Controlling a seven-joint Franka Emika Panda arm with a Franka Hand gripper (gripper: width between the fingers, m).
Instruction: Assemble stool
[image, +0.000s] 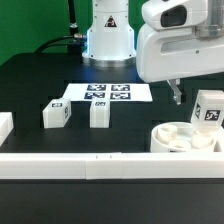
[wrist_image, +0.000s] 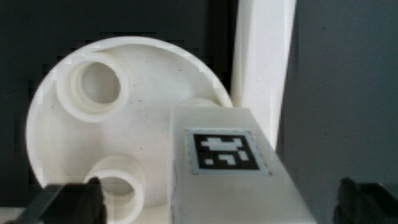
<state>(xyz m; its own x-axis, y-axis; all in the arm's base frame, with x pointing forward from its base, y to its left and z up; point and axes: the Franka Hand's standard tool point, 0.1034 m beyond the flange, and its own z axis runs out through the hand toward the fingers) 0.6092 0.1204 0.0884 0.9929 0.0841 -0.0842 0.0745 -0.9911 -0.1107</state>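
The round white seat (image: 183, 138) lies flat at the exterior view's right, against the front rail. In the wrist view the seat (wrist_image: 107, 105) shows two round sockets. A tagged white leg block (image: 210, 110) stands at the seat's far right edge. I cannot tell whether it sits in a socket. My gripper (image: 198, 100) is open around this leg. In the wrist view the leg (wrist_image: 228, 160) lies between the dark fingertips (wrist_image: 71, 203) of my gripper (wrist_image: 217, 205), with a gap on each side. Two more leg blocks (image: 55, 113) (image: 100, 113) lie on the table at the left.
The marker board (image: 105, 92) lies flat behind the two loose legs. A long white rail (image: 90, 165) runs along the front, and a short piece of rail (image: 5, 126) stands at the left. In the wrist view a white rail (wrist_image: 267, 50) runs beside the seat.
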